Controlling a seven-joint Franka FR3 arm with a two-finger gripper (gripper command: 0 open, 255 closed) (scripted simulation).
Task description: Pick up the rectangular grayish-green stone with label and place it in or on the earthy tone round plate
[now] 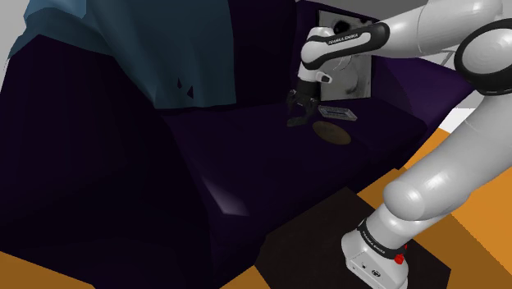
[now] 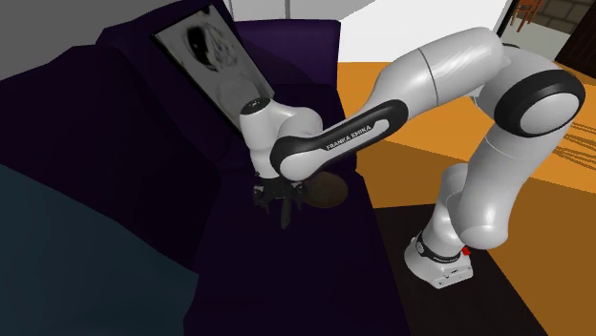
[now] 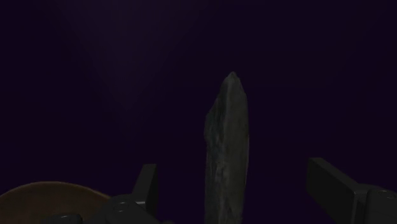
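Observation:
A thin grey-green stone (image 3: pixel 226 153) stands on edge between the two fingers of my gripper (image 3: pixel 233 165). The fingers are spread wide and neither one touches it. In the second exterior view the stone (image 2: pixel 284 218) is a dark sliver pointing down from the gripper (image 2: pixel 279 200) toward the dark purple sofa seat. The brown round plate (image 1: pixel 332 132) lies flat on the seat just beside the gripper (image 1: pixel 299 111), toward the shoulder view's right. Its rim (image 3: pixel 51 194) shows next to one finger, and the plate (image 2: pixel 329 191) sits behind the hand in the second exterior view.
A flat grey rectangular object (image 1: pixel 338 112) lies on the seat just beyond the plate. A grey picture panel (image 2: pixel 205 48) leans on the sofa back. A blue-grey cushion (image 1: pixel 123 41) covers the sofa's near left end. Orange floor (image 2: pixel 411 115) lies beside the sofa.

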